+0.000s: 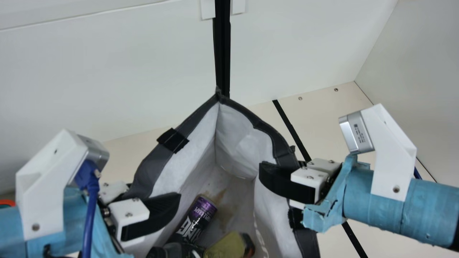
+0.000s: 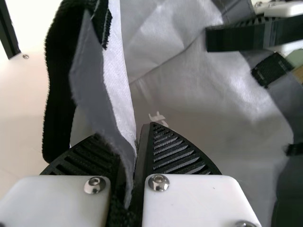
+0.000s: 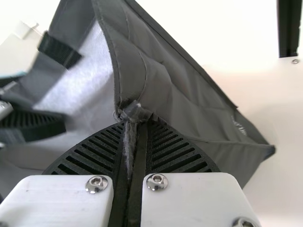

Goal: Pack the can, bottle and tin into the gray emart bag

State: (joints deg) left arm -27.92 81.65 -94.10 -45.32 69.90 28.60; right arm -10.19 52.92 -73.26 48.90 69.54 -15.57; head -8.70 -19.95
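Observation:
The gray bag (image 1: 157, 175) stands with its mouth spread wide. Inside lie a purple and black can (image 1: 199, 218), a yellow-green item (image 1: 227, 247) and a black object (image 1: 172, 251), the last two cut off by the main view's bottom edge; I cannot tell which is the tin or bottle. My left gripper (image 1: 175, 200) pinches the left rim, one finger inside the bag. In the left wrist view the left gripper (image 2: 137, 130) is shut on gray cloth. At the right rim, my right gripper (image 1: 269, 172) does likewise; in its wrist view the right gripper (image 3: 136, 124) is shut on the bag's edge.
White walls (image 1: 107, 79) rise behind and to the right of the bag. A black post (image 1: 223, 46) stands behind its far corner. Black strips (image 1: 292, 129) cross the cream table (image 1: 319, 114). An orange-red thing (image 1: 6, 202) shows at the left edge.

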